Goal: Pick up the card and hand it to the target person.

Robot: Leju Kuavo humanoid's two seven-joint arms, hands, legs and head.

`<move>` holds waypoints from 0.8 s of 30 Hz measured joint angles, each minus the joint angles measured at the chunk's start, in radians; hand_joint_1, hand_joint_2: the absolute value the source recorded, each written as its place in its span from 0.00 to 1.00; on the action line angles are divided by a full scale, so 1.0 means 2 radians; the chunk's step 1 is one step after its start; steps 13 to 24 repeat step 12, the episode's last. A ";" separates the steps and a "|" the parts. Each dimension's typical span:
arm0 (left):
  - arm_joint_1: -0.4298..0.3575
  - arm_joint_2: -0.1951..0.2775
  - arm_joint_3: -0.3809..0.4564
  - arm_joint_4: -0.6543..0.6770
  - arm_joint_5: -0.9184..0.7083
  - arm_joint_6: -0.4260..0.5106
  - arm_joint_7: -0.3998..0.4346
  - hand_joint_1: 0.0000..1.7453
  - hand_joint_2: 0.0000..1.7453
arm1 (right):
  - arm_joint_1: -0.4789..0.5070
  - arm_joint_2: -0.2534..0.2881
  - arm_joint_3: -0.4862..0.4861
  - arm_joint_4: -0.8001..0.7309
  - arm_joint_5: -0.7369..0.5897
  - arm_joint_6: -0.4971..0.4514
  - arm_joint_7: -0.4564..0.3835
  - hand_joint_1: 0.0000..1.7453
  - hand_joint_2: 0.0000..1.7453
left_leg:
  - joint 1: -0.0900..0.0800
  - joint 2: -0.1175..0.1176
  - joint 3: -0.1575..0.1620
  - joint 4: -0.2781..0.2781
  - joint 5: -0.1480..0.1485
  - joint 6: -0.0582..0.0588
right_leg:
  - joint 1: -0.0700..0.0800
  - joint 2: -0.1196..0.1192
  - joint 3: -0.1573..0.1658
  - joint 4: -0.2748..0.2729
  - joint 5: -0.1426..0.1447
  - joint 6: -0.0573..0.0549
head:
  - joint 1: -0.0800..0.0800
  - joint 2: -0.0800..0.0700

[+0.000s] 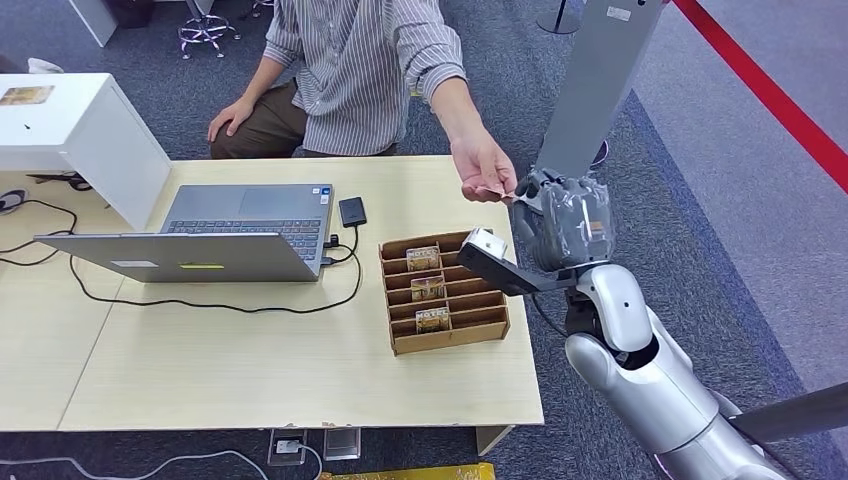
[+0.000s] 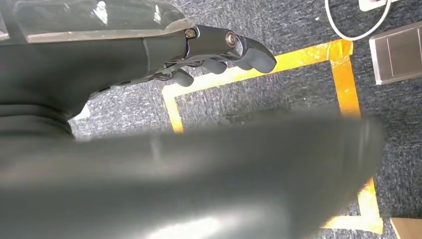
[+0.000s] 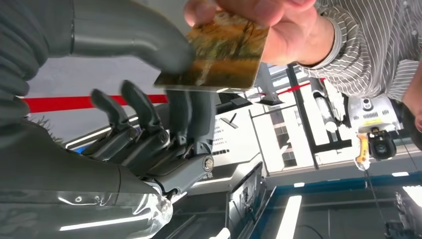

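The card [image 1: 491, 191] is a small picture-printed rectangle held up past the table's far right corner. My right hand [image 1: 565, 220] is raised there and pinches one end of it. In the right wrist view the card [image 3: 219, 52] sits between my thumb [image 3: 134, 35] and my fingers [image 3: 191, 112], while the person's hand [image 3: 259, 17] grips its other end. The seated person in a striped shirt [image 1: 360, 70] reaches out with that hand [image 1: 485, 168]. My left hand [image 2: 219, 52] hangs over the carpet, fingers loosely bent, holding nothing.
A brown slotted card box [image 1: 450, 338] with several cards stands on the table's [image 1: 250, 370] right side. An open laptop [image 1: 240, 235], a black adapter [image 1: 352, 211] and cables lie to its left. A white cabinet [image 1: 70, 125] stands far left, a grey pillar [image 1: 600, 80] behind my right hand.
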 joint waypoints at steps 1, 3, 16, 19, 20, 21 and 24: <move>0.000 0.000 0.000 0.000 0.000 0.000 0.000 0.00 0.25 | 0.000 0.001 0.000 0.002 -0.001 0.000 0.000 0.00 1.00 | 0.000 0.000 0.000 0.000 0.000 0.000 | 0.000 0.000 0.000 0.000 0.000 0.000 | 0.000 0.000; 0.000 0.000 0.000 0.000 0.000 -0.001 -0.001 0.00 0.00 | 0.000 0.001 0.000 0.005 -0.003 0.000 0.000 0.00 1.00 | 0.000 0.000 0.000 0.000 0.000 0.000 | 0.000 0.000 0.000 0.000 0.000 0.000 | 0.000 0.000; 0.000 0.000 0.000 0.000 0.007 0.004 0.002 0.00 0.00 | 0.024 0.002 -0.011 -0.003 -0.176 -0.021 -0.034 0.00 1.00 | 0.000 0.000 0.000 0.000 0.000 0.000 | 0.000 0.000 0.000 0.000 0.000 0.000 | 0.000 0.000; 0.000 0.000 0.000 0.000 0.007 0.004 0.002 0.00 0.00 | 0.024 0.002 -0.011 -0.003 -0.176 -0.021 -0.034 0.00 1.00 | 0.000 0.000 0.000 0.000 0.000 0.000 | 0.000 0.000 0.000 0.000 0.000 0.000 | 0.000 0.000; 0.000 0.000 0.000 0.000 0.007 0.004 0.002 0.00 0.00 | 0.024 0.002 -0.011 -0.003 -0.176 -0.021 -0.034 0.00 1.00 | 0.000 0.000 0.000 0.000 0.000 0.000 | 0.000 0.000 0.000 0.000 0.000 0.000 | 0.000 0.000; 0.000 0.000 0.000 0.000 0.007 0.004 0.002 0.00 0.00 | 0.024 0.002 -0.011 -0.003 -0.176 -0.021 -0.034 0.00 1.00 | 0.000 0.000 0.000 0.000 0.000 0.000 | 0.000 0.000 0.000 0.000 0.000 0.000 | 0.000 0.000; 0.000 0.000 0.000 0.000 0.007 0.004 0.002 0.00 0.00 | 0.024 0.002 -0.011 -0.003 -0.176 -0.021 -0.034 0.00 1.00 | 0.000 0.000 0.000 0.000 0.000 0.000 | 0.000 0.000 0.000 0.000 0.000 0.000 | 0.000 0.000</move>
